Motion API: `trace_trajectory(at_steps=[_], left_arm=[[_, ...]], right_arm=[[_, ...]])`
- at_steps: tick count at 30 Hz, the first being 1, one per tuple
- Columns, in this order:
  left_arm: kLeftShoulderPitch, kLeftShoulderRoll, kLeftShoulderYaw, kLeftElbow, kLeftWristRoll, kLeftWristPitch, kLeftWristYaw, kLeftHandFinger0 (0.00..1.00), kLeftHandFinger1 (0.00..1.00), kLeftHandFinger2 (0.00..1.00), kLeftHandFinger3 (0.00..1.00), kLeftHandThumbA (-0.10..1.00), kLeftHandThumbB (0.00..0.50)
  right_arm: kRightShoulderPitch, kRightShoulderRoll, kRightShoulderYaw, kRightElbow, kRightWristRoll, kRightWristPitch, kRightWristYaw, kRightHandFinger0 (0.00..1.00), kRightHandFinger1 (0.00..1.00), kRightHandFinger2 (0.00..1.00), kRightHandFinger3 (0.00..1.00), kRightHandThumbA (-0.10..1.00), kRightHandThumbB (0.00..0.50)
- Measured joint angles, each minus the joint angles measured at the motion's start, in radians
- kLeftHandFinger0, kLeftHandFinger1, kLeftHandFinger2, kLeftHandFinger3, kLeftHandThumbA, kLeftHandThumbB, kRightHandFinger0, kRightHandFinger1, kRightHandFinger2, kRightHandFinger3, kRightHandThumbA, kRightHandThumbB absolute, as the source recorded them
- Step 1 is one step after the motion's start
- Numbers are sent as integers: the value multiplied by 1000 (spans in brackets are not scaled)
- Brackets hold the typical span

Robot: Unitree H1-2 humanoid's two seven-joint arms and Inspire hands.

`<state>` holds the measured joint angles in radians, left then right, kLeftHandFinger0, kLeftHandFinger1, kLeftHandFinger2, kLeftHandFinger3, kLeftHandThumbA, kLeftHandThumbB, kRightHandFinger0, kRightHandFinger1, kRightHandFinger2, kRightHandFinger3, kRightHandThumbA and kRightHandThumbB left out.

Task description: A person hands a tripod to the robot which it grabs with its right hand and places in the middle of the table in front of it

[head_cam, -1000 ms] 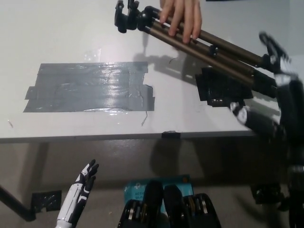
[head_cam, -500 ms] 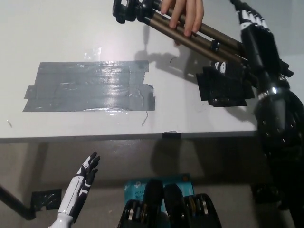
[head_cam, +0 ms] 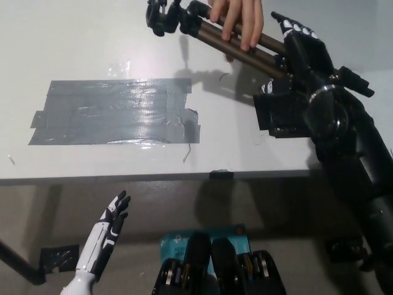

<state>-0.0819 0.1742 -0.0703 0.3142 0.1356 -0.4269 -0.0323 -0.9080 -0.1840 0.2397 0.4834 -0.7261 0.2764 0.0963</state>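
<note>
A person's hand [head_cam: 239, 18] holds a folded tripod [head_cam: 212, 34] above the table's far side, its black head [head_cam: 163, 13] pointing left and its bronze legs slanting down to the right. My black right hand [head_cam: 299, 48] lies over the lower part of those legs, fingers stretched out and not closed around them. The leg ends stick out to the right, past my hand. Below the table's front edge at the lower left, my white left hand [head_cam: 109, 228] rests open, fingers apart.
A large patch of grey tape [head_cam: 113, 112] covers the middle left of the white table [head_cam: 92, 43]. A black tape patch [head_cam: 281, 117] lies under my right wrist. A teal box [head_cam: 184, 241] sits on the floor below the table edge.
My right arm has swung in from the right edge, and its hand now lies across the tripod's legs. The person has kept hold of the tripod, raising it slightly. My left hand barely moved.
</note>
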Motion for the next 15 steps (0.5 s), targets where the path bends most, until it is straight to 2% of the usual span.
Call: trace_trajectory(at_steps=[1,2,3,4,5,6,7,8,11,15], left_arm=[[-2,0,-1,0,0,0,0,955,1000,1000,1000,1000,273],[-2,0,-1,0,0,0,0,954,1000,1000,1000,1000,273],[-4,0,-1,0,0,0,0,953,1000,1000,1000,1000,273],[-6,0,-1,0,0,0,0,946,1000,1000,1000,1000,278],[-7,0,-1,0,0,0,0,939,1000,1000,1000,1000,274],[-8,0,-1,1,0,1,0,934,1000,1000,1000,1000,268],[-8,0,-1,1,0,1,0,933,1000,1000,1000,1000,267],[-8,0,-1,2,0,1,-1,930,1000,1000,1000,1000,269],[-8,0,-1,2,0,2,-1,919,1000,1000,1000,1000,278],[-8,0,-1,3,-1,2,-1,904,1000,1000,1000,1000,280]], right_arm=[[-14,0,6,24,0,-1,0,1000,1000,1000,1000,507,321],[-25,1,9,47,0,-4,-8,1000,1000,976,923,334,345],[-38,4,10,77,0,-9,-25,779,737,757,720,152,320],[-46,5,11,105,-1,-13,-43,64,79,289,417,-90,229],[-48,5,11,116,-2,-15,-54,3,28,361,441,-100,194],[-48,6,13,132,-5,-21,-74,0,118,572,618,-100,177],[-48,6,14,143,-6,-24,-85,0,169,645,709,-100,185],[-47,6,17,155,-7,-28,-102,0,297,713,860,-100,185],[-47,6,27,199,-11,-41,-154,0,449,798,977,-100,173],[-38,7,44,249,-13,-68,-214,3,519,824,1000,-100,171]])
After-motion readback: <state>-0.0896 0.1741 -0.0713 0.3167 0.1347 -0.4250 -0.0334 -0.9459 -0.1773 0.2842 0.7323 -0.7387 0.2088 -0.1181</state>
